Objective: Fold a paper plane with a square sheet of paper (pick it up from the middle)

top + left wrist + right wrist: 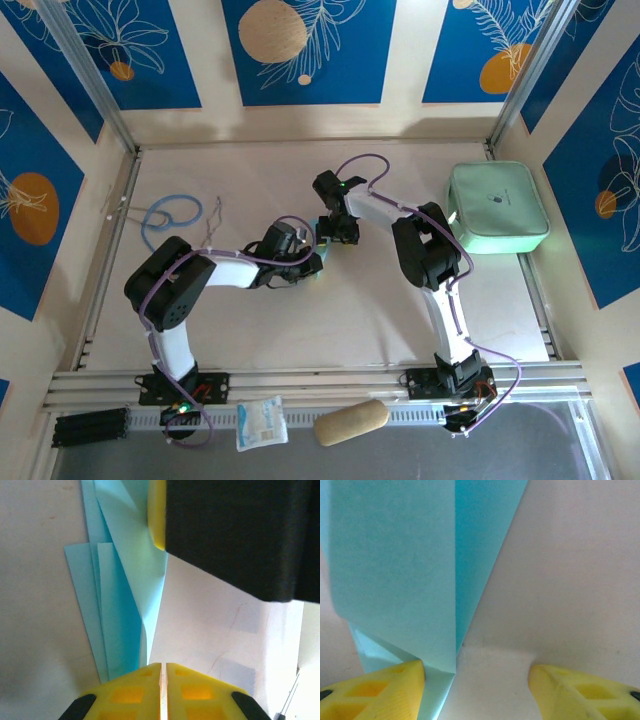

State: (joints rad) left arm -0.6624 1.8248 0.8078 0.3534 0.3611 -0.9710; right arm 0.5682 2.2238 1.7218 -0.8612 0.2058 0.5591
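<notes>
The paper plane [125, 605], a part-folded light-blue sheet, lies mid-table between the two grippers. The left gripper [161, 667] has its yellow fingers pressed together at the paper's narrow end. It may be nipping a raised crease, but that's hard to say. The right gripper [477, 680] stands open, with one finger [375, 690] on the paper's edge and the other over the bare table [570, 580].

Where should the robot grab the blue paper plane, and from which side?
Probably the raised centre fold of the paper plane, pinched across from above. The rest lies flat on the table, leaving nothing to get under, while that fold seems to stand up.
</notes>
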